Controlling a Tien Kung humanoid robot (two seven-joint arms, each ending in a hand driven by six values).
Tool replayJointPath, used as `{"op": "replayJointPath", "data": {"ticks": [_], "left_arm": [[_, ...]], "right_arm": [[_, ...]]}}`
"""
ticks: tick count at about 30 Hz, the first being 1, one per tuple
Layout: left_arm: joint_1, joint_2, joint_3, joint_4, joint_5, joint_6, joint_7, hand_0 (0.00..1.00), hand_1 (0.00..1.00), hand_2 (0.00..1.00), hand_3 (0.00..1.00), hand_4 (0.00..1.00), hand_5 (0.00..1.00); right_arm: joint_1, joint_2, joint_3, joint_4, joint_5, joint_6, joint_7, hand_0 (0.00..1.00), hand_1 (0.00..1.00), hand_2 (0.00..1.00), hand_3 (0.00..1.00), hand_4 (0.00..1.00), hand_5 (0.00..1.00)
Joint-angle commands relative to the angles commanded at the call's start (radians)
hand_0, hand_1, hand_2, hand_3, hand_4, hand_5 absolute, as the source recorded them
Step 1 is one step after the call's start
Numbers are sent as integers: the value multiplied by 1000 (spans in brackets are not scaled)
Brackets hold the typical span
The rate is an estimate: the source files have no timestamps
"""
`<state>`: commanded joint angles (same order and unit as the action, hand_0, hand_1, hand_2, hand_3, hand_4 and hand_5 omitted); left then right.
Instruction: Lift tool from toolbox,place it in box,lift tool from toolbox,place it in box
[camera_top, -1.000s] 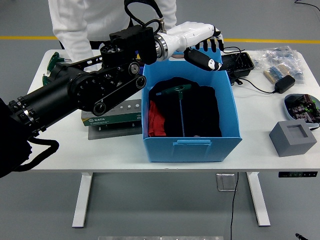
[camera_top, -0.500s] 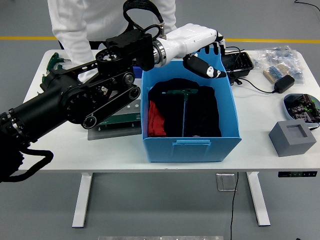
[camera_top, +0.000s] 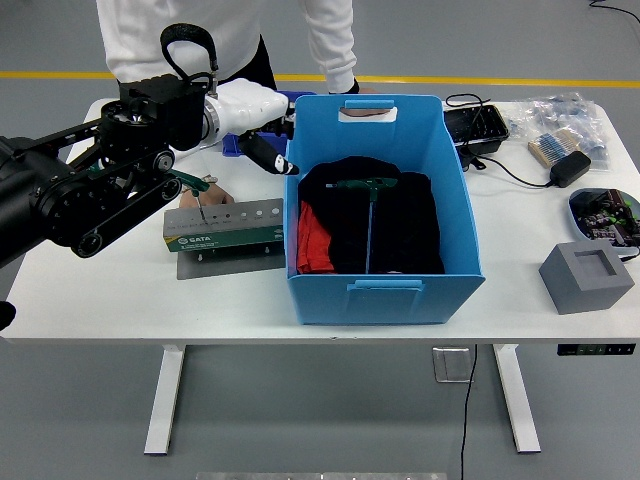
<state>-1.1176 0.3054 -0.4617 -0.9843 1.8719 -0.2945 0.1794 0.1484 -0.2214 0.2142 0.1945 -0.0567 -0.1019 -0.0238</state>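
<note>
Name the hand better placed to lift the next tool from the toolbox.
Left. The left hand hangs empty just above the toolbox, beside the blue box. No right arm shows in the head view.

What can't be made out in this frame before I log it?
- Head view: the left hand is seen side-on, so its grip is unreadable.
- The blue box has dark contents; only a T-handle tool is clear.
- Right arm: not in view.

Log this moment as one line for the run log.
left robot hand: empty, left of blue plastic box | green T-handle tool: in box | right: unseen
</note>
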Motion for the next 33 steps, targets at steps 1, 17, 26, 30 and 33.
{"op": "replayJointPath", "data": {"ticks": [1, 17, 26, 30, 33], "left_arm": [[-1, 4, 16, 14, -3, -4, -1, 507, 657, 709, 646, 852, 604], [7, 12, 125, 114, 18, -66, -9, 636, 719, 669, 563, 857, 610], [16, 14, 166, 128, 22, -102, 9, 657, 718, 647, 499, 862, 615], [19, 14, 170, 120, 12, -122, 26, 657, 718, 647, 499, 862, 615], [19, 14, 172, 114, 6, -133, 37, 661, 703, 632, 490, 861, 618]], "right_arm": [[0, 0, 1, 0, 0, 0, 0, 732, 713, 766, 607, 820, 736], [-4, 3, 4, 0, 2, -2, -3, 733, 711, 767, 606, 820, 735], [-7, 5, 11, 0, -6, -3, -5, 731, 711, 766, 608, 821, 735], [-9, 6, 16, 0, -12, -4, -7, 731, 711, 766, 608, 821, 735], [-9, 6, 16, 0, -13, -3, -7, 731, 711, 766, 607, 821, 736]]}}
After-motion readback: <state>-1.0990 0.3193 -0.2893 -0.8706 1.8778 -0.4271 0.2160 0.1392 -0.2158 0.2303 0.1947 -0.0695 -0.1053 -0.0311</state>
